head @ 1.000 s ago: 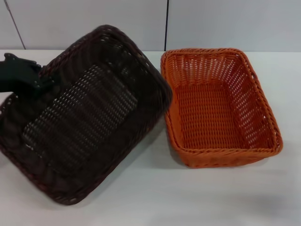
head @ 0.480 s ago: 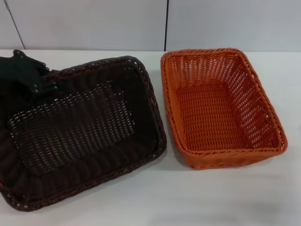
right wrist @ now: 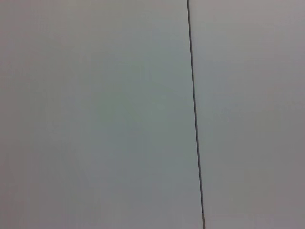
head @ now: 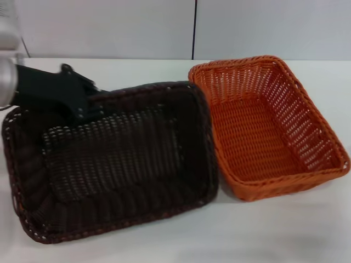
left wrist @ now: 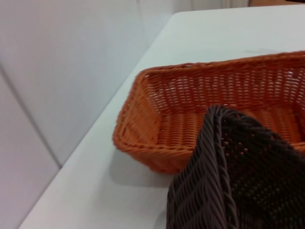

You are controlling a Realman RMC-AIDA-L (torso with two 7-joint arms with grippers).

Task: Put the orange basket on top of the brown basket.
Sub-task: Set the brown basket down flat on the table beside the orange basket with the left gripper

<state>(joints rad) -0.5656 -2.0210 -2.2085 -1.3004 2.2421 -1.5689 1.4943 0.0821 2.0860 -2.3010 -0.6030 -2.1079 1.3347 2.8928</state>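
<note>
**Brown basket swings in against the orange one — the stack not yet begun**

The left hand (head: 82, 107), gripping the far rim of the brown basket (head: 115, 164), has carried it rightward across the worktop (head: 274, 230) from where it sat half a second ago, and the orange basket (head: 269, 126) has been nudged and turned slightly by the contact. The two now lie side by side, the brown one's short end touching the orange one's long side, both open side up. In the left wrist view a brown corner (left wrist: 224, 157) rises in front of the orange wall (left wrist: 190, 119), so that end looks lifted. By this reading the wrong basket is in hand; the orange one still needs lifting. Open worktop remains in front and to the right — the wall stands close behind. The right hand is out of view.
</note>
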